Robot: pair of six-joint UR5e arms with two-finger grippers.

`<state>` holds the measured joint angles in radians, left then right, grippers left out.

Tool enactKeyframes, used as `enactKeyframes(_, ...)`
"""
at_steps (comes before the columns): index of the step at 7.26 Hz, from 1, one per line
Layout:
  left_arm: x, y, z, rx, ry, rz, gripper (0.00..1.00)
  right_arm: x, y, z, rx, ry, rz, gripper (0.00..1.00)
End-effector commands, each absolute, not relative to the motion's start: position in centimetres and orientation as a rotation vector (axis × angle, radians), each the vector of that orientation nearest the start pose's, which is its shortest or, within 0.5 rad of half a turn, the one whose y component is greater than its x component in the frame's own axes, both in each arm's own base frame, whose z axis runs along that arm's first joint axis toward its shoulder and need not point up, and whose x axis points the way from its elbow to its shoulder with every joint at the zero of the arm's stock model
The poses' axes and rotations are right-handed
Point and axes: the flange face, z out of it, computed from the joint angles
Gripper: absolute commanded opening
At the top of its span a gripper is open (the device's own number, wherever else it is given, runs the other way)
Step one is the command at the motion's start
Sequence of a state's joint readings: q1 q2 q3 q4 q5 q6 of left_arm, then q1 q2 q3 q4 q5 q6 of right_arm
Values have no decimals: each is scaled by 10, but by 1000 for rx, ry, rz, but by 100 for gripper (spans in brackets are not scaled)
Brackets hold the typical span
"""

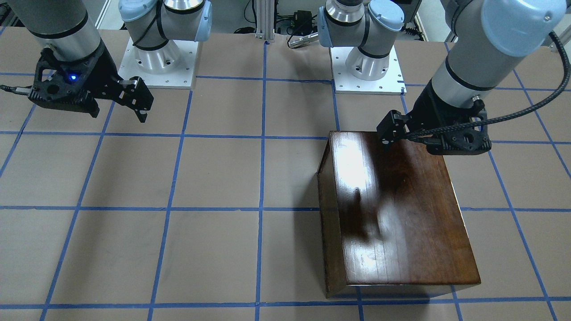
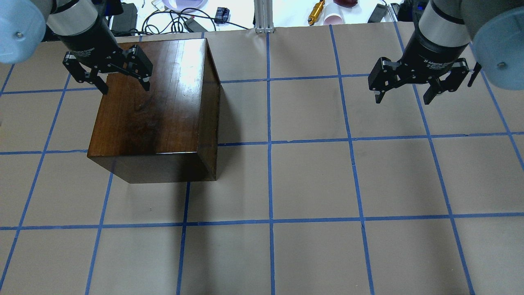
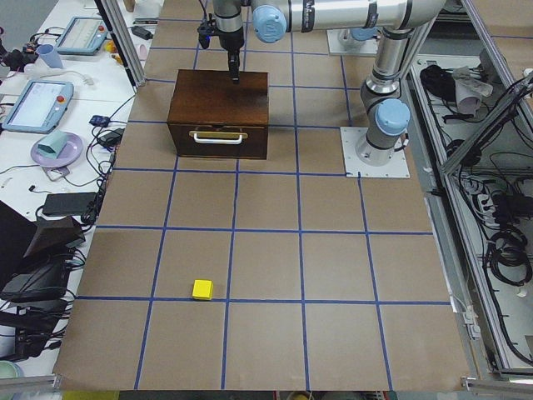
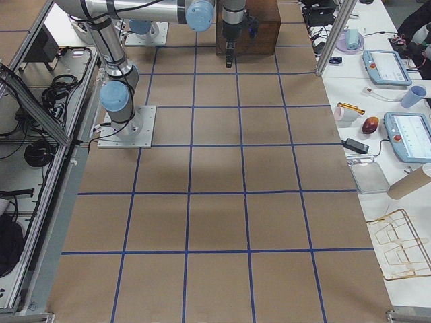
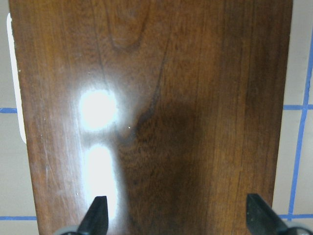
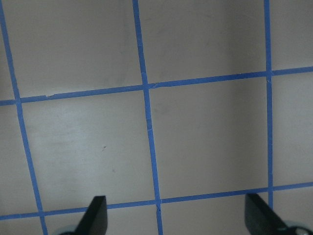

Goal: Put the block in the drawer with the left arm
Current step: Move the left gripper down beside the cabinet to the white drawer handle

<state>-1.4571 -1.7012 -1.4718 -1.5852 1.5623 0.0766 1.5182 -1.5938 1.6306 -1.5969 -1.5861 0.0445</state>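
The yellow block (image 3: 202, 289) lies alone on the brown table, far from both arms; only the exterior left view shows it. The dark wooden box (image 2: 155, 106) stands with its drawer (image 3: 218, 142) pushed in, so only the front panel and its white handle show. My left gripper (image 2: 125, 88) hangs open over the box's top (image 5: 161, 112), holding nothing, with its fingertips (image 5: 95, 218) wide apart. My right gripper (image 2: 403, 100) is open above bare table (image 6: 205, 142), well to the box's right. In the front-facing view the left gripper (image 1: 387, 138) is above the box's far corner.
Both arm bases (image 1: 156, 58) (image 1: 368, 62) sit at the robot's edge of the table. Blue tape lines (image 2: 269, 143) grid the surface. Side benches hold tablets (image 3: 37, 104), a plate (image 3: 54, 150) and cables.
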Motion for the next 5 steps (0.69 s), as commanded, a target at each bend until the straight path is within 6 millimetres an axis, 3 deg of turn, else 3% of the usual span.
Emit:
enactKeyframes(1, -22, -561, 477, -105, 3173, 33, 100, 107, -487, 472, 152, 3153, 17, 100)
enactKeyframes(3, 50, -565, 479, -99, 3238, -10, 100, 107, -487, 472, 152, 3153, 17, 100)
enactKeyframes(4, 80, -568, 468, -44, 3249, 2, 100, 106, -487, 472, 155, 3153, 17, 100)
enactKeyframes(5, 97, -575, 462, -3, 3282, -57, 100, 107, -487, 472, 152, 3153, 17, 100)
